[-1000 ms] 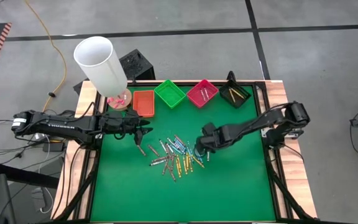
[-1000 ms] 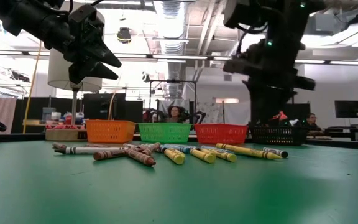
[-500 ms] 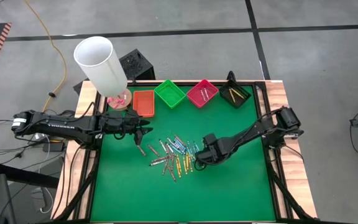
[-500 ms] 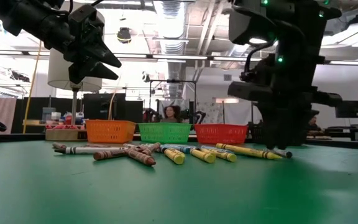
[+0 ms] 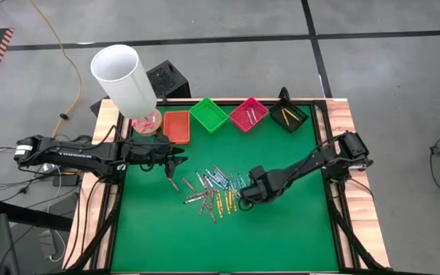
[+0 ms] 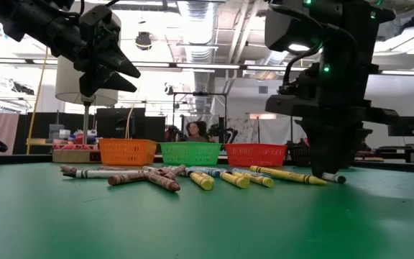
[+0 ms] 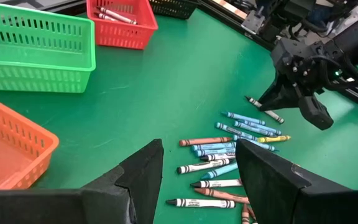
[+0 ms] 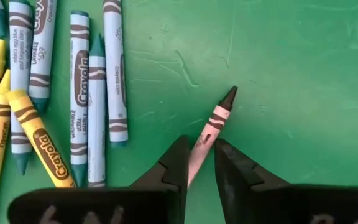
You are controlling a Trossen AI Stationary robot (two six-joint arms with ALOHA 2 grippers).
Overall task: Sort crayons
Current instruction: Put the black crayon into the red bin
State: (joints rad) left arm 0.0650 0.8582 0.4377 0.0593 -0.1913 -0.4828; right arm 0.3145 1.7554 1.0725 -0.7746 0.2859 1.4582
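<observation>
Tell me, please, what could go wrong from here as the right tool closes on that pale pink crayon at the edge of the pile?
1. The right tool straddles the pink crayon around its middle, but once lifted it may pivot or slip out.
2. The blue crayons lie close beside it; a sideways drift could nudge them.
3. The fingers sit almost on the green mat, so pressing lower could scrape it.

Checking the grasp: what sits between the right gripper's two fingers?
The right wrist view shows one pinkish crayon between the right gripper fingers, its dark tip pointing away over bare green mat.
</observation>
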